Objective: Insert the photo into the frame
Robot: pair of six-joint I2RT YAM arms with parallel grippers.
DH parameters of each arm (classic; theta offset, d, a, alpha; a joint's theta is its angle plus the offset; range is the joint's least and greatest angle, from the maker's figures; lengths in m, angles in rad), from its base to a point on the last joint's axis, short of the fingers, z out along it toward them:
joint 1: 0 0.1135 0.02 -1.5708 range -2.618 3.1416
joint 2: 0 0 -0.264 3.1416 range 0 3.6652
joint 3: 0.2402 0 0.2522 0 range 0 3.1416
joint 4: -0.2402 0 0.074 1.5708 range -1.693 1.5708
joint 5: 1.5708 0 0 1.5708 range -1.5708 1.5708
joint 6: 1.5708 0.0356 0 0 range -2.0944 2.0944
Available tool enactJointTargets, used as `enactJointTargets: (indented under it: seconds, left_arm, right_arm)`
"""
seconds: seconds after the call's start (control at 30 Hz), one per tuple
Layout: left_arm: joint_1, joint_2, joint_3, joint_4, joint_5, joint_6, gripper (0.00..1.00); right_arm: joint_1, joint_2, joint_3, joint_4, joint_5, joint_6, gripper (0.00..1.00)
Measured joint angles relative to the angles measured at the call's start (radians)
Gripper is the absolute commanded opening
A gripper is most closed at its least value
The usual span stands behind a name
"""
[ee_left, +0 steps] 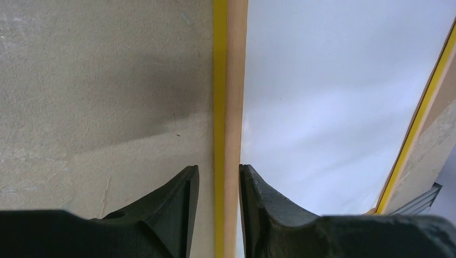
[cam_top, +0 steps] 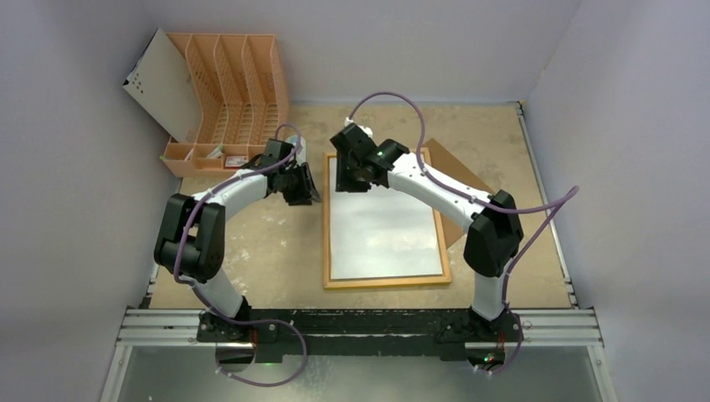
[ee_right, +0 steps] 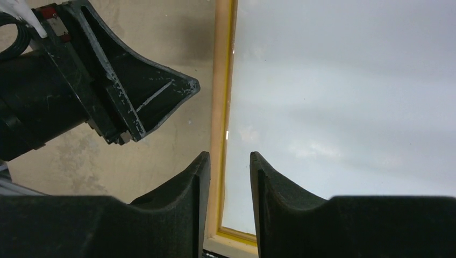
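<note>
The frame (cam_top: 385,282) lies flat in the middle of the table with its wood-coloured back edge up. The photo (cam_top: 385,226) fills its opening, plain white side up. My left gripper (cam_top: 308,189) is at the frame's left rim near the far corner. In the left wrist view it (ee_left: 219,169) stands open astride the rim (ee_left: 231,80), the photo (ee_left: 333,97) to its right. My right gripper (cam_top: 355,172) hovers over the far left part of the frame. It (ee_right: 229,156) is open over the rim (ee_right: 220,80) and photo (ee_right: 344,97), holding nothing.
A brown backing board (cam_top: 459,180) lies partly under the frame's right side, beneath the right arm. An orange slotted file rack (cam_top: 239,92) stands at the back left with a white board (cam_top: 163,88) leaning on it. The two grippers are close together.
</note>
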Motion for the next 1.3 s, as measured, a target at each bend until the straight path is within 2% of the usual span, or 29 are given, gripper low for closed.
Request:
enactJointTargets:
  seconds: [0.1, 0.27, 0.57, 0.73, 1.03, 1.3]
  left_arm:
    - [0.002, 0.0, 0.0, 0.002, 0.008, 0.0, 0.36]
    - [0.002, 0.0, 0.0, 0.001, 0.012, 0.006, 0.39]
    - [0.002, 0.01, 0.002, 0.002, 0.054, 0.031, 0.5]
    - [-0.001, 0.043, 0.002, 0.003, 0.061, 0.039, 0.59]
    - [-0.008, 0.069, 0.001, 0.005, 0.061, 0.039, 0.62]
    - [-0.009, 0.084, 0.001, 0.004, 0.057, 0.039, 0.62]
  right_arm:
    - [-0.005, -0.006, -0.018, 0.024, 0.008, 0.004, 0.45]
    - [-0.055, -0.091, -0.143, 0.087, -0.007, 0.003, 0.49]
    - [-0.422, -0.37, -0.46, 0.227, -0.018, -0.061, 0.7]
    - [-0.501, -0.42, -0.596, 0.268, -0.002, -0.106, 0.82]
    - [-0.547, -0.386, -0.784, 0.337, -0.02, -0.152, 0.86]
    - [-0.552, -0.31, -0.818, 0.426, -0.14, -0.193, 0.81]
